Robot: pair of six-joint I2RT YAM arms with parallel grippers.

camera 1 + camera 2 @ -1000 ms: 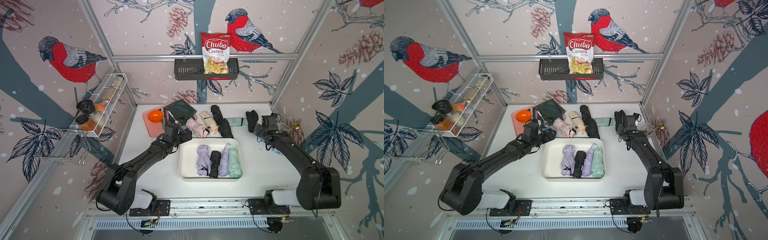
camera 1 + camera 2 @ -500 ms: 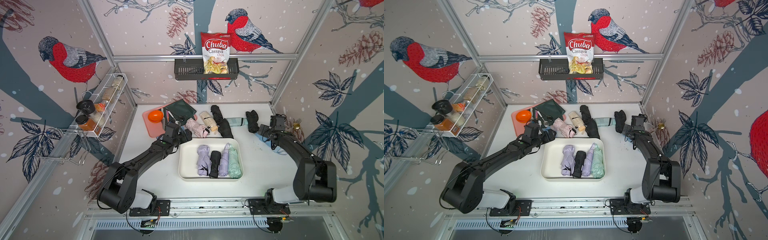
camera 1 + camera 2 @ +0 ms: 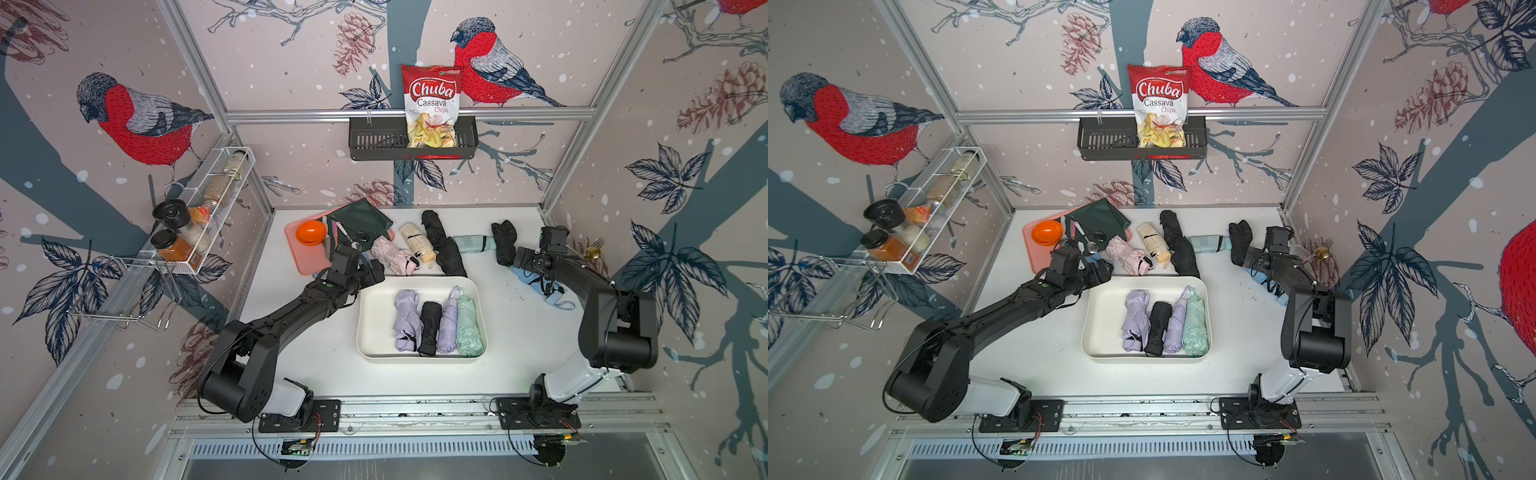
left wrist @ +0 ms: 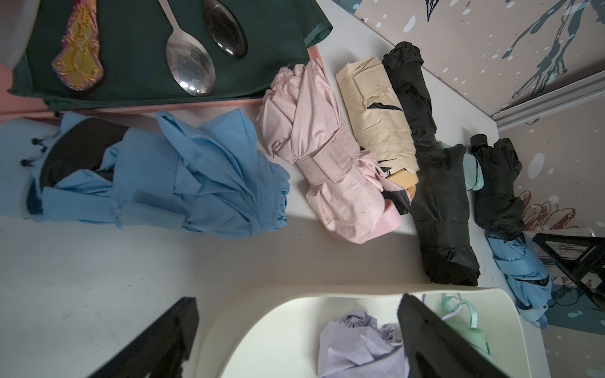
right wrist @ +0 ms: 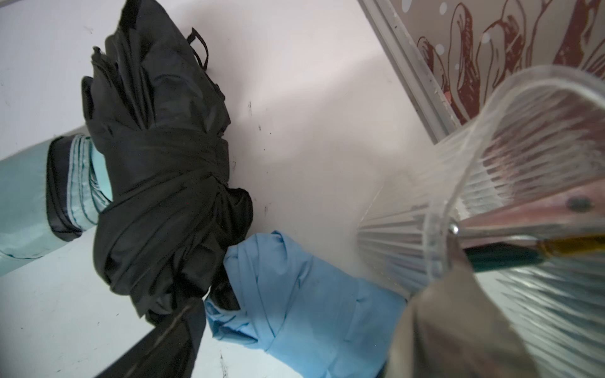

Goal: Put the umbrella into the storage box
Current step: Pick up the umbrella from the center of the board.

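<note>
We've got the storage box [image 3: 376,316] sitting in the middle of the worktop [image 3: 316,353], nearer the front edge, with four folded umbrellas [image 3: 430,328] lying side by side inside: lilac, black, lilac, mint. Our left gripper [image 4: 299,297] is spread wide with nothing in it, hovering at the box's back left corner; a light blue umbrella [image 4: 163,173] lies close by, right beside the pink tray [image 3: 303,259]. Our right gripper [image 5: 314,294] is spread wide too, by the right edge, fingers [image 5: 176,330] either side of a second blue umbrella [image 5: 294,275] that touches a black umbrella [image 5: 157,183]. A pink umbrella [image 3: 390,259] and a cream umbrella [image 3: 417,245] lie loose nearer the back edge
</note>
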